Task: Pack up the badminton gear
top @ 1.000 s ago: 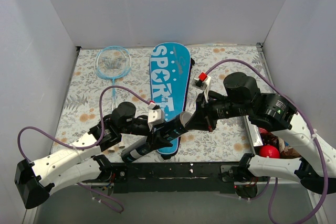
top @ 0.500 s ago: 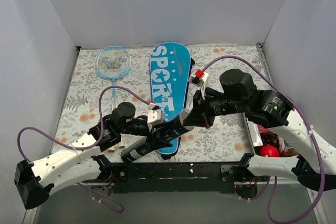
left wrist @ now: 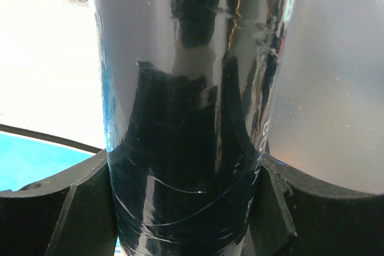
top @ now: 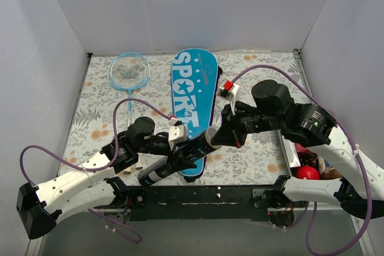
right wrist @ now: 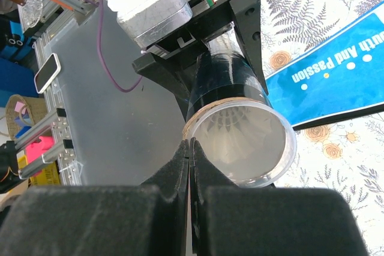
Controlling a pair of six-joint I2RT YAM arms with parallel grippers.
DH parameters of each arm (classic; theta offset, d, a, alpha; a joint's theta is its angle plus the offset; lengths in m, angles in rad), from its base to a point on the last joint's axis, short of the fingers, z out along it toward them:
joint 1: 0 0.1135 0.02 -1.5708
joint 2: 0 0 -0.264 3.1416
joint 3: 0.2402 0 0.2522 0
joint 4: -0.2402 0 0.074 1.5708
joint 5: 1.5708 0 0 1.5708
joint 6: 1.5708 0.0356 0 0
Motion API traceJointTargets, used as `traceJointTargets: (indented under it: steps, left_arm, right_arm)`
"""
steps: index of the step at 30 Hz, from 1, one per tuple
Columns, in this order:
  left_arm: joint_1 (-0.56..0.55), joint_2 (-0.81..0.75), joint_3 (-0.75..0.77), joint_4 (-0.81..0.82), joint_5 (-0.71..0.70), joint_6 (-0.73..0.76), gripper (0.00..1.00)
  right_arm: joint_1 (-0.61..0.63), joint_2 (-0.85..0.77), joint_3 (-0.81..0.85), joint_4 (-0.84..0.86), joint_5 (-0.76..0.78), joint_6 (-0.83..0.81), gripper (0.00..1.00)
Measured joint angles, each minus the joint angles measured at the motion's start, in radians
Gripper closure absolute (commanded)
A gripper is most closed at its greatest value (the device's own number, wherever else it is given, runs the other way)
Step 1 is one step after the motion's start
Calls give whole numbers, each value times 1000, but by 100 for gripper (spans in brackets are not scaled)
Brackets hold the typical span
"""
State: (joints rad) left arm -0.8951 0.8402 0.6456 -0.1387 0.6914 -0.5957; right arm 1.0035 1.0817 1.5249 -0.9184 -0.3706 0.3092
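My left gripper (top: 182, 155) is shut on the black tube (top: 174, 163), which slants up to the right over the near end of the blue "SPORT" cover (top: 193, 85). In the left wrist view the tube (left wrist: 186, 118) fills the gap between my left gripper's (left wrist: 186, 208) jaws. My right gripper (top: 221, 135) is shut, its tips touching the left rim of the tube's translucent end (right wrist: 240, 139). My right gripper (right wrist: 191, 143) holds nothing I can see. A white shuttlecock (right wrist: 237, 121) shows inside the tube. Two light-blue rackets lie at the far left.
A red ball (top: 308, 173) and other items lie in a tray (top: 291, 155) at the near right, under my right arm. Small pale pieces (top: 135, 167) lie by my left arm. White walls enclose the floral table (top: 264, 148).
My right gripper has stayed at the tube's upper end. My left arm and the tube have stayed in place.
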Motion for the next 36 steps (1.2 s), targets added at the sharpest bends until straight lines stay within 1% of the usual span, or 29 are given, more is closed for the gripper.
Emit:
traceJointTargets:
  steps: [24, 25, 26, 28, 29, 30, 36]
  left_arm:
    - [-2, -6, 0, -13, 1, 7, 78]
    - [-2, -7, 0, -13, 2, 8, 78]
    - [-2, -8, 0, -14, 3, 8, 78]
    - [-2, -11, -1, -16, 4, 8, 78]
    - [-2, -12, -2, -14, 3, 8, 78]
    - [-2, -13, -2, -14, 3, 8, 78]
    - [-2, -18, -4, -22, 0, 11, 78]
  right_arm:
    - [9, -22, -50, 40, -44, 6, 99]
    - [11, -22, -51, 41, -44, 6, 96]
    - [13, -22, -51, 42, -45, 6, 87]
    - [13, -22, -55, 49, -50, 8, 82]
    - [14, -21, -59, 54, -51, 10, 76]
    - [18, -21, -64, 57, -54, 9, 74]
    - [25, -19, -68, 61, -64, 13, 71]
